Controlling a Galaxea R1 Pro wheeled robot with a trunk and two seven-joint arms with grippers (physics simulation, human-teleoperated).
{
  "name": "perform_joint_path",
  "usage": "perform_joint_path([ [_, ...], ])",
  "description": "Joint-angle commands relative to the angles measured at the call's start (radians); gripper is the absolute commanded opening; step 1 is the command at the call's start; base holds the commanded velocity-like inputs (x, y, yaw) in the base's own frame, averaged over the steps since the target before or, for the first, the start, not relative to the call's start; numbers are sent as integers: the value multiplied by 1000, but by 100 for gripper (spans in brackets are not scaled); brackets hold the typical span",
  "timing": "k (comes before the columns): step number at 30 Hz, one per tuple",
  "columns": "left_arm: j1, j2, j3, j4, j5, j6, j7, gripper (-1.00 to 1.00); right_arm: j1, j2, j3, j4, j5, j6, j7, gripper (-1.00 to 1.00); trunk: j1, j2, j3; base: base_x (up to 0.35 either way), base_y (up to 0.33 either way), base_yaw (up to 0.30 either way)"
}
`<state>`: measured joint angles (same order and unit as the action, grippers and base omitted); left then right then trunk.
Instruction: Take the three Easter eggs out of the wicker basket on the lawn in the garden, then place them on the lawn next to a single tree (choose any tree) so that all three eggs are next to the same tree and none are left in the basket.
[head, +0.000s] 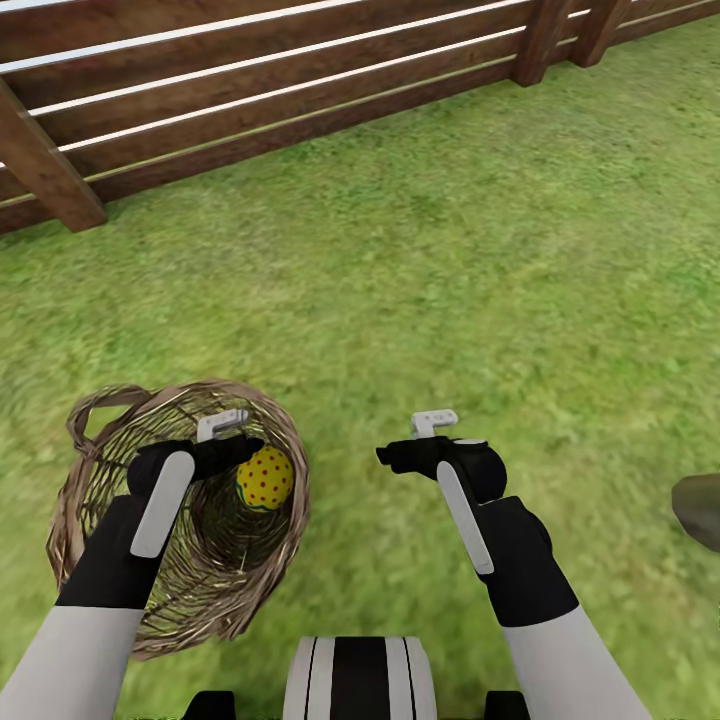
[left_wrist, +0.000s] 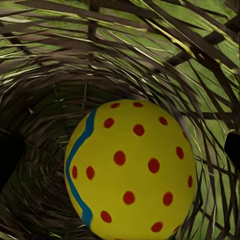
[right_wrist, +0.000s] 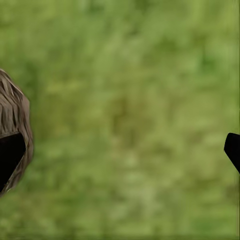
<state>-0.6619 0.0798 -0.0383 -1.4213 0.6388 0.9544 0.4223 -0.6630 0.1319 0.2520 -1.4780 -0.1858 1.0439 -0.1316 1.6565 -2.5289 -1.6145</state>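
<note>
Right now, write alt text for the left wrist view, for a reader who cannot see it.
A yellow Easter egg with red dots and a blue band lies close ahead inside the round brown open-weave wicker basket. Mottled green lawn shows through the weave, and the left gripper's dark fingertips sit at the frame's edges, apart.

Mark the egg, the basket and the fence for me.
Easter egg (head: 265, 479), head view: its dotted yellow side.
wicker basket (head: 290, 450), head view: right part of its rim.
fence (head: 45, 165), head view: the near post.
</note>
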Motion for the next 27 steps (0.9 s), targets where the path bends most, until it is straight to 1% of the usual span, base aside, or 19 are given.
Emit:
perform_joint_path([
  [1,-1,1,-2,-1,10,1,11,100,-1,0,1,-1,-11,3,-11,100,0,-1,-5,0,0,0],
  [16,0,-4,2,16,5,-3,10,100,-1,0,0,-1,-11,3,-11,100,7,-4,-63,0,0,0],
  [27,1,-6,1,19,9,-6,5,100,-1,0,0,-1,-12,3,-10,100,7,-4,-63,0,0,0],
])
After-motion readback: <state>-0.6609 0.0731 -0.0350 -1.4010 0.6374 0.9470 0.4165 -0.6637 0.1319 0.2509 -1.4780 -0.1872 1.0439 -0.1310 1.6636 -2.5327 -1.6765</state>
